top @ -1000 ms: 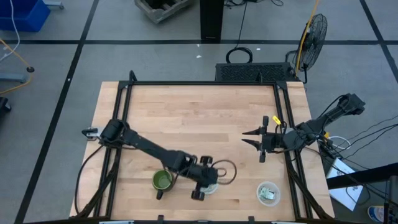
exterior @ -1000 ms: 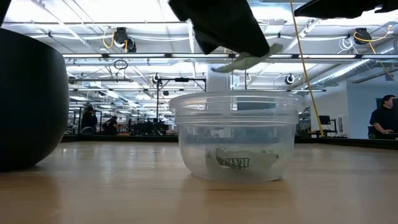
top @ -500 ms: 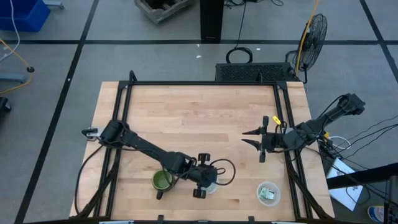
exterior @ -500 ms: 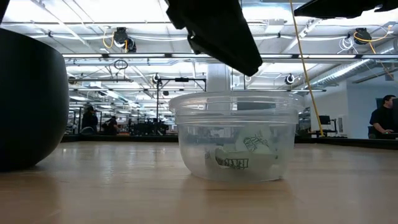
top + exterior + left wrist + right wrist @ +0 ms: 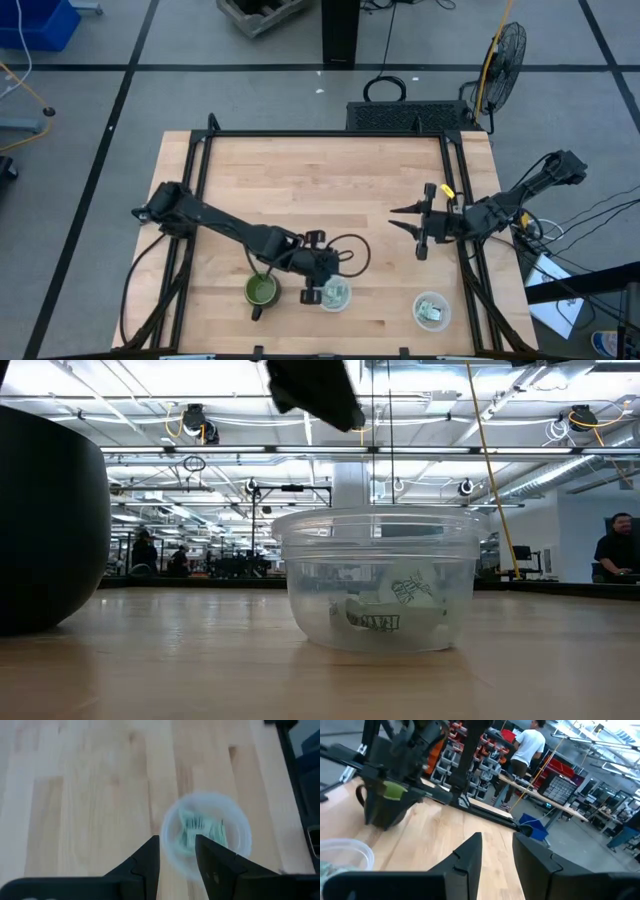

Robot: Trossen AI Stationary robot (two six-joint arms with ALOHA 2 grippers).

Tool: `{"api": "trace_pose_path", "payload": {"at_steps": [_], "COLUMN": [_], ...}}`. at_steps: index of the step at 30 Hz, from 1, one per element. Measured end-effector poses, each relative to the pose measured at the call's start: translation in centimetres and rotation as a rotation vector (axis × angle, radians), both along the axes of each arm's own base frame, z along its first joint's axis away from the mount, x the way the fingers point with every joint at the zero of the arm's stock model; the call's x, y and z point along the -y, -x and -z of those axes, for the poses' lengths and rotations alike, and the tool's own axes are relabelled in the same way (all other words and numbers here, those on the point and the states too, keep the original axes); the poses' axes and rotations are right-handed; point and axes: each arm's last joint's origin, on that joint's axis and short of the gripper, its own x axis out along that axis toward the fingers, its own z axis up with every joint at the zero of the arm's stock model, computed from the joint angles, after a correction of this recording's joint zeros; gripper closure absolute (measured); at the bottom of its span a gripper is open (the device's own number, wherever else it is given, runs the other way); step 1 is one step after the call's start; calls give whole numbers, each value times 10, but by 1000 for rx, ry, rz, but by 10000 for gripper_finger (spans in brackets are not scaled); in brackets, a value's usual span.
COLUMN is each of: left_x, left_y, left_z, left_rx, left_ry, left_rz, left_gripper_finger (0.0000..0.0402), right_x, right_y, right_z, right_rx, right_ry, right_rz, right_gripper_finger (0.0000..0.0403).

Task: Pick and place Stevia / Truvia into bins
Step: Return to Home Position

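Observation:
Two clear cups serve as bins. The left cup (image 5: 335, 294) (image 5: 378, 580) (image 5: 207, 837) holds pale green and white Stevia packets (image 5: 395, 605) lying on its bottom. The right cup (image 5: 431, 309) also holds packets. My left gripper (image 5: 323, 271) (image 5: 177, 840) hovers open just beside and above the left cup, on its far-left side, with nothing between its fingers. My right gripper (image 5: 400, 221) (image 5: 497, 837) waits open and clear of everything, above the table near its right edge.
A dark green mug (image 5: 261, 291) (image 5: 50, 520) stands just left of the left cup, near the table's front edge. A black cable (image 5: 345, 250) loops beside my left wrist. Bare wood spans the table's middle and far half. People stand in the room beyond.
My left gripper has opened and let go of a packet, which has fallen into the left cup and now rests tilted on the packets there. The gripper has then risen and drawn back from over the cup toward the table's far-left.

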Motion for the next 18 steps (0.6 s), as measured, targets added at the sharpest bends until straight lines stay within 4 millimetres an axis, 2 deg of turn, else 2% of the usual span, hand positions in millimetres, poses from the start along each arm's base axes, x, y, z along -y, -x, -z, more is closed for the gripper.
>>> {"api": "trace_pose_path", "payload": {"at_steps": [5,10,14,18], "left_x": [-15,-36,-52,-66], "left_y": [25,68,113,163], "left_z": [-18,-58,-98,-137], "left_rx": [-130,-202,-149,9], "left_ry": [7,17,-8,-45], "left_rz": [-69,-198,-313,-421], "left_gripper_finger": [270,270,270,270], "right_x": [3,15,23,29], "right_y": [4,19,34,47], "right_z": [-5,-15,-15,-14], "right_rx": [51,130,124,98], "right_ry": [-81,-171,-228,-264], "right_rz": [46,181,169,84], "right_gripper_finger": [298,298,298,298]}}
